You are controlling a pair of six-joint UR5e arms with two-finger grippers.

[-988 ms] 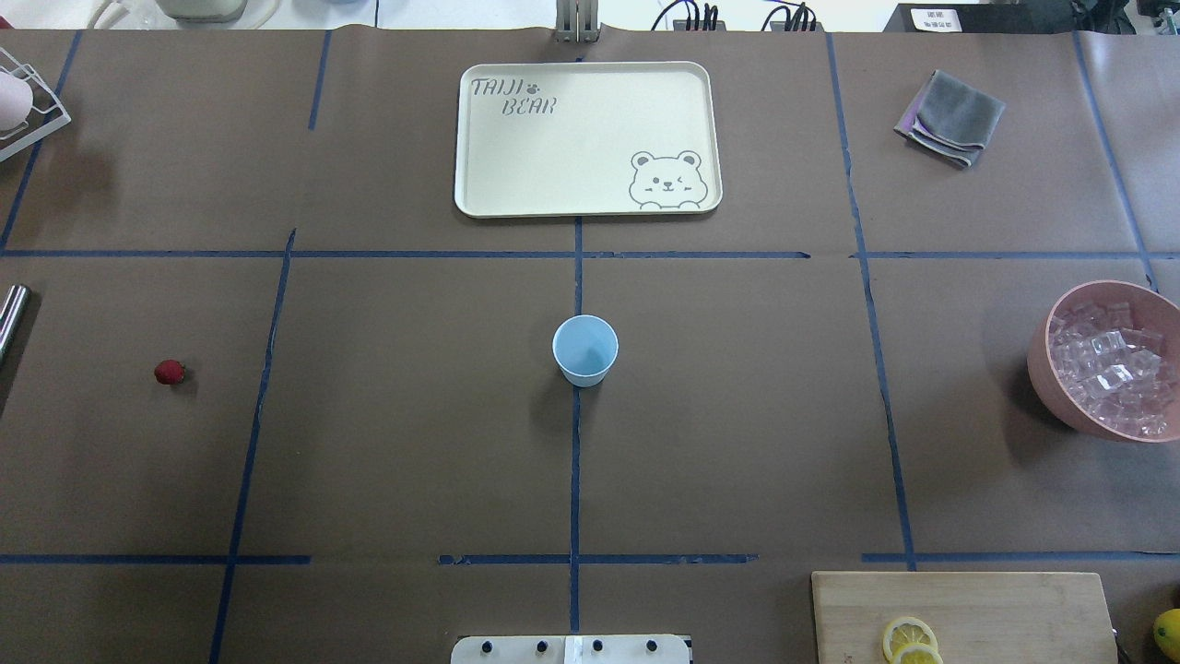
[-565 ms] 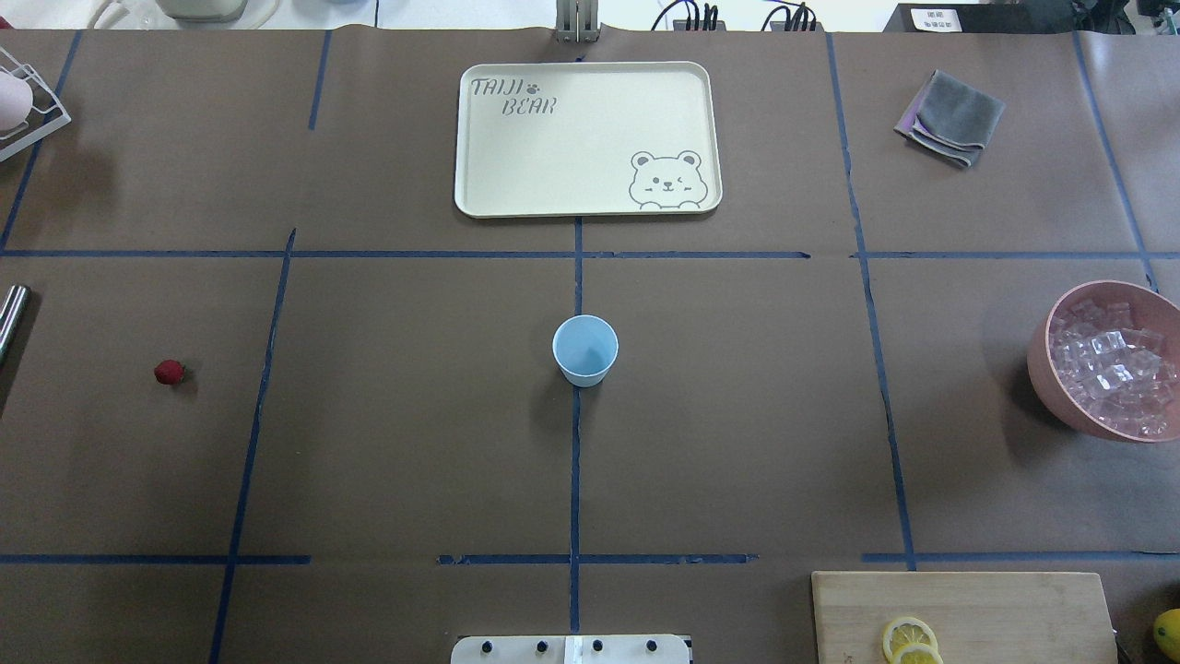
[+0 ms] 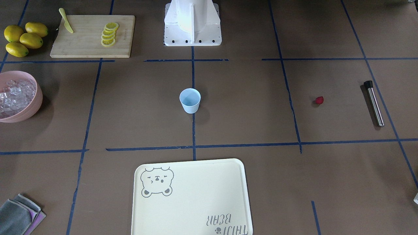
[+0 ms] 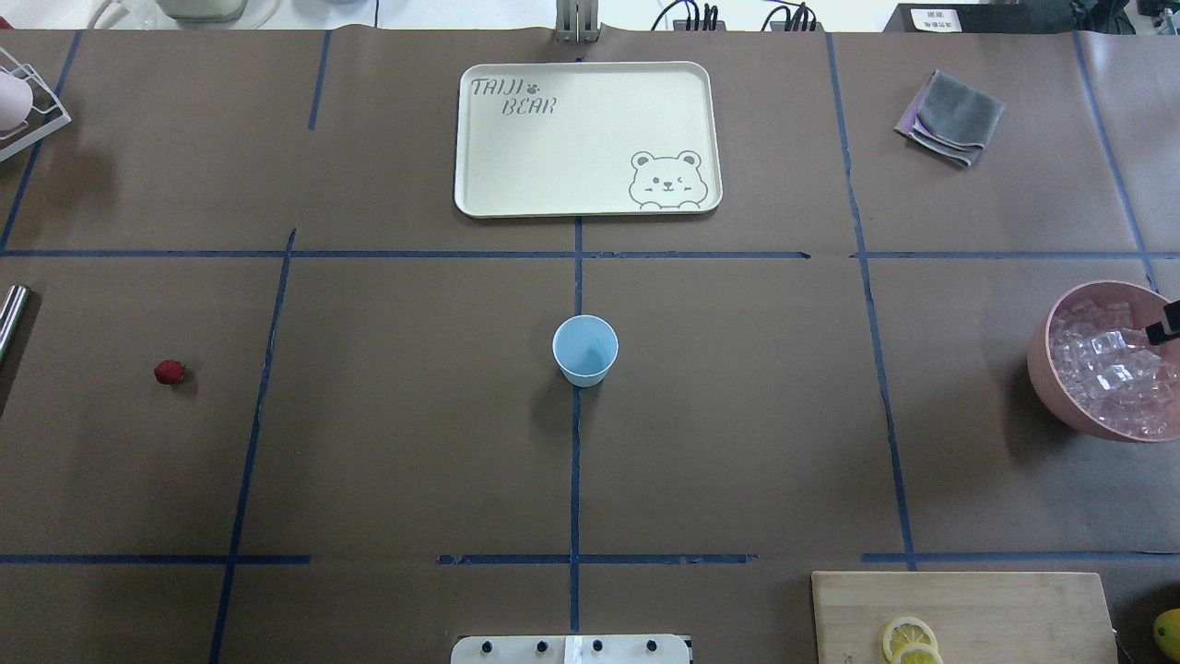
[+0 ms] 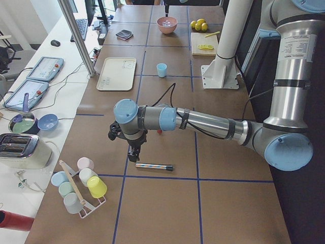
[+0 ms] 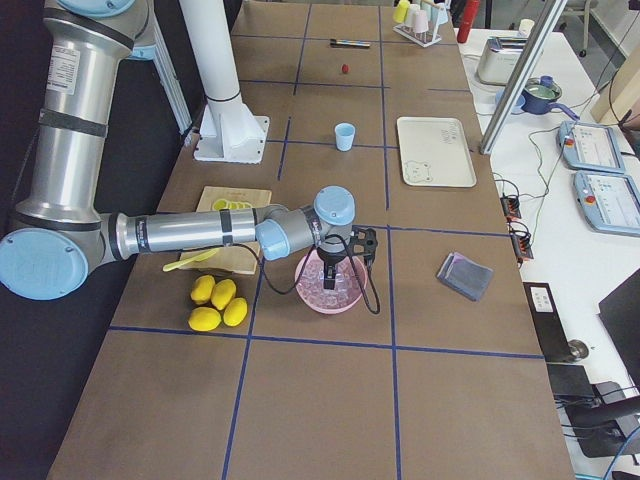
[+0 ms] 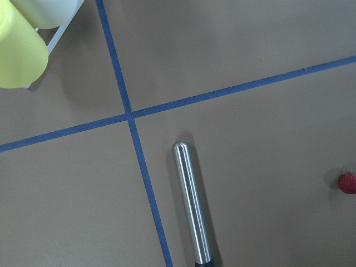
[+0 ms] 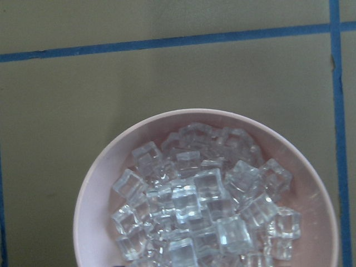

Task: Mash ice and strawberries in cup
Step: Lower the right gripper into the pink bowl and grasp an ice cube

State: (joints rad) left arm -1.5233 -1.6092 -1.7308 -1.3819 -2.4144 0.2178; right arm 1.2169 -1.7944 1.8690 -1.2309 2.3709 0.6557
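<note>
Standing mid-table with open room all round, cup (image 4: 584, 350); ice (image 4: 1111, 367) in edge-side bowl (image 4: 1041, 369); state of both jaws unclear.

Light-blue cup (image 4: 584, 350), red strawberry (image 4: 170, 373)

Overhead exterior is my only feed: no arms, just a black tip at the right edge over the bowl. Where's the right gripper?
Observer: Right-end view: the right gripper hangs low over the ice in the pink bowl. Open or shut, can't tell.
Operator: Left one?
Observer: Left-end view: the left gripper is high above the table, well clear of the metal rod.
Operator: Rod's cut off for me. What is it?
Observer: Front view shows all of it: steel, with a black cap at the end toward the robot.
</note>
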